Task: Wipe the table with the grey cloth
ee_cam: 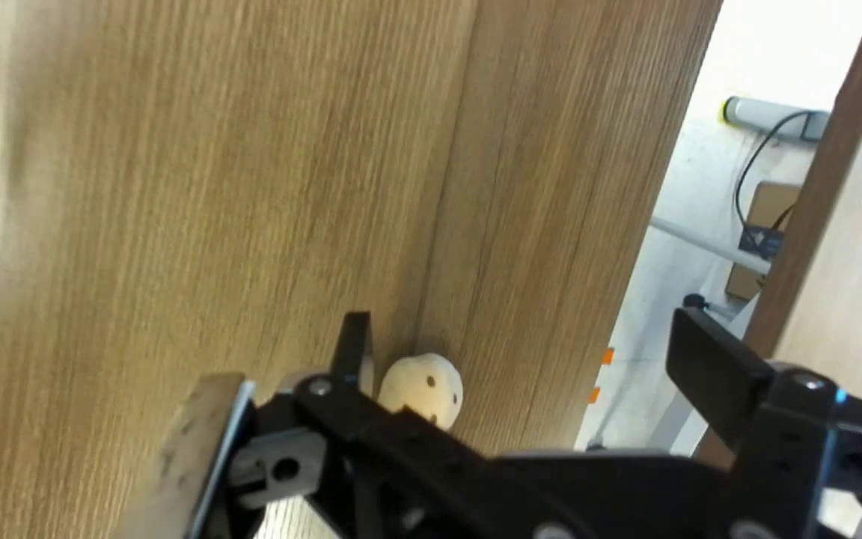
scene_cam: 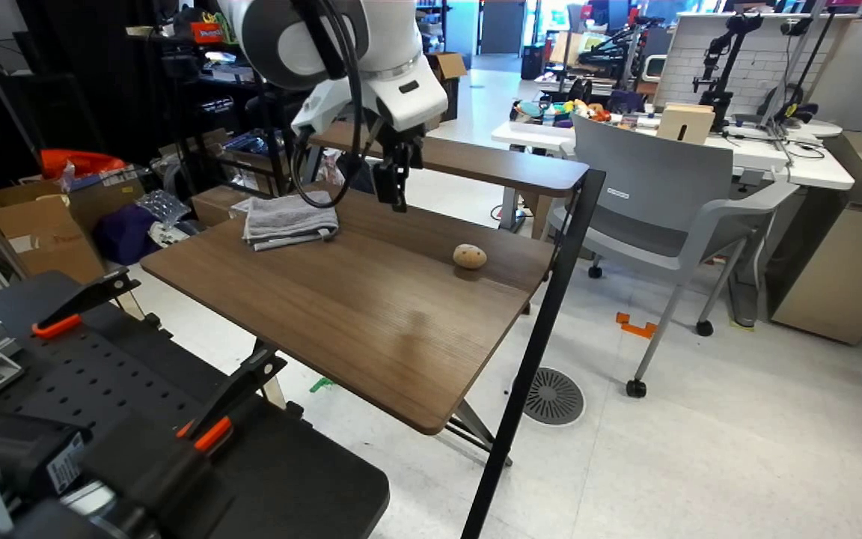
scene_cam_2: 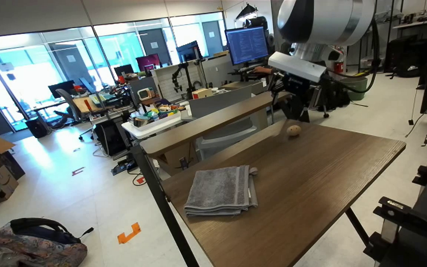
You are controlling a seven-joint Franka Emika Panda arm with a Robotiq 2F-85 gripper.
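The brown wood-grain table (scene_cam: pixel 356 299) shows in both exterior views (scene_cam_2: pixel 321 178) and fills most of the wrist view (ee_cam: pixel 251 187). The grey cloth (scene_cam: pixel 290 219) lies folded and slightly rumpled on one end of the tabletop. It also shows in an exterior view (scene_cam_2: pixel 219 189) and is out of the wrist view. My gripper (scene_cam: pixel 395 191) is above the table, apart from the cloth; it also shows in an exterior view (scene_cam_2: pixel 293 105). In the wrist view its jaws (ee_cam: pixel 518 337) are wide apart with nothing held between them.
A small tan round object (scene_cam: pixel 469 257) sits on the tabletop, partly hidden by a jaw in the wrist view (ee_cam: pixel 423 382). A raised shelf (scene_cam: pixel 476 159) runs along the table's long edge. A black post (scene_cam: pixel 536 352) stands at one end. A black bench (scene_cam: pixel 311 464) with clamps is close by.
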